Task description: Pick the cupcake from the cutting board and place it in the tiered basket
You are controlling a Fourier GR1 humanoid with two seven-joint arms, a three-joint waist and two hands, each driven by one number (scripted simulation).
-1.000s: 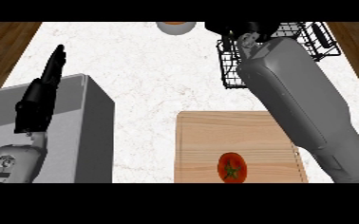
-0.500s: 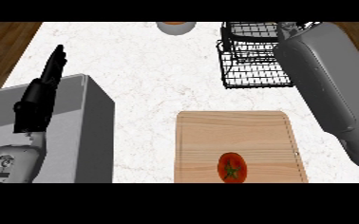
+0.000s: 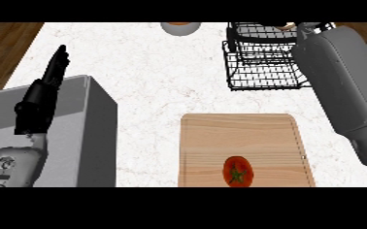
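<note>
**Right arm drawn aside from the basket**

Over the last second the right forearm [image 3: 337, 82] has swung from above the wire basket [image 3: 261, 73] to the right side of the view, so the basket's tiers, half covered before, now show almost whole. The forearm runs from the lower right corner up along the basket's right side. Only a dark trace of the right hand [image 3: 320, 25] appears at the top edge, just beside the basket's far right corner; whether it is open or closed cannot be told.

The cupcake [image 3: 287, 27] shows only as a small tan sliver at the far edge of the basket's upper tier, cut off by the top of the view.

The cutting board [image 3: 247, 136] lies near the lower edge, well apart from the basket, and bears a tomato [image 3: 238, 171] at its near end.

The left hand [image 3: 44, 89] rests at the left, unchanged, with fingers straight and pointing up, holding nothing, over a grey box [image 3: 82, 131]. A bowl [image 3: 179, 27] sits at the counter's [image 3: 150, 68] far edge.
</note>
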